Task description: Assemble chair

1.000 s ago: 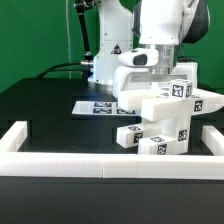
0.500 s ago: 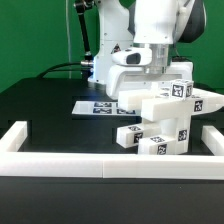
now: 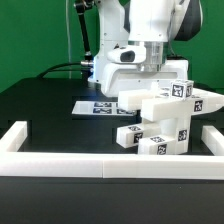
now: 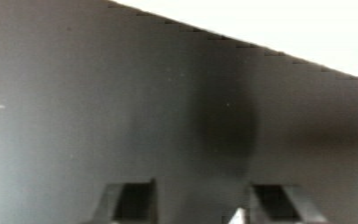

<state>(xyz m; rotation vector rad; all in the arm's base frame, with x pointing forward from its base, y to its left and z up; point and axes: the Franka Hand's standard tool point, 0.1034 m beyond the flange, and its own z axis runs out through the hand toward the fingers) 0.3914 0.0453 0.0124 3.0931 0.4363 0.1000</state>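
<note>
tool (image 3: 152,80) slightly open, empty, behind chair | blocky white plastic chair (image 3: 165,122) with square tags, right of frame | matte black tabletop (image 3: 50,115) open at left

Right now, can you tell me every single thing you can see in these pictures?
chair parts: a cluster of several blocky pieces with black-and-white tags, white, stacked together on the exterior view's right of the table
marker board: one, white with tags, flat on the table behind the chair parts
border rail: one, white, low, along the front edge and up both sides
table: one, black, under everything
backdrop: one, green, behind the table
cables: a few, black, at the back beside the arm's base
robot arm: one, white, behind the chair parts
gripper: one, dark fingers, jaws slightly open, nothing seen between them in the wrist view
</note>
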